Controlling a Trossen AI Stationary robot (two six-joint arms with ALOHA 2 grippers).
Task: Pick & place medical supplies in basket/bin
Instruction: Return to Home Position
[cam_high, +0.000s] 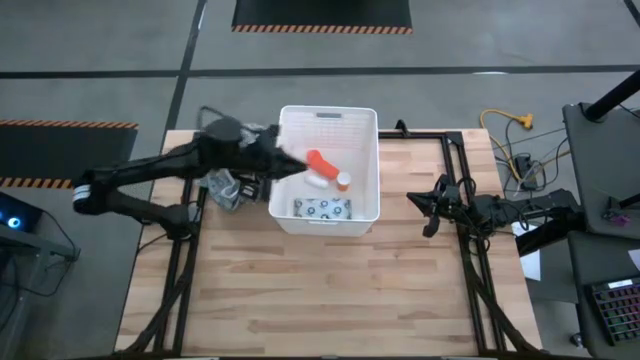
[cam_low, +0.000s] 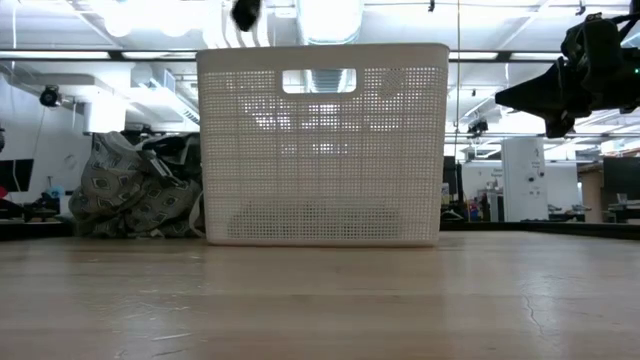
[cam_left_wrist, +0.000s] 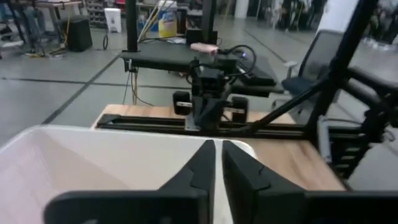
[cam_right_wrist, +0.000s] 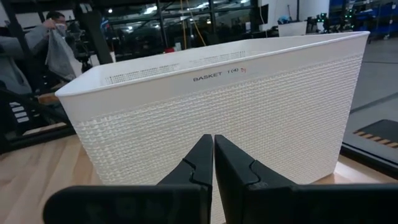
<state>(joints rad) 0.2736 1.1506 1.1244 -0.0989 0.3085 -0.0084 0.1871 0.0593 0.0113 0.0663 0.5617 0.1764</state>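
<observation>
The white ribbed bin (cam_high: 360, 125) stands at the middle of the table's far half, its handle slot (cam_low: 319, 80) facing the low camera. In it lie an orange bottle (cam_high: 315, 160), a small white cylinder (cam_high: 322, 181), a small orange-and-white round piece (cam_high: 343, 181) and a grey-blue dotted packet (cam_high: 322, 208). My left gripper (cam_high: 292, 160) hangs shut over the bin's left wall, above the rim (cam_low: 245, 12), and holds nothing (cam_left_wrist: 217, 155). My right gripper (cam_high: 425, 207) is shut and empty, off the table to the bin's right, pointing at the bin's wall (cam_right_wrist: 213, 149).
A grey patterned cloth bundle (cam_high: 228, 187) lies on the table against the bin's left side, under my left arm (cam_low: 140, 195). The near half of the wooden table (cam_high: 320, 290) is bare boards. A person (cam_right_wrist: 53, 43) stands in the room beyond the table.
</observation>
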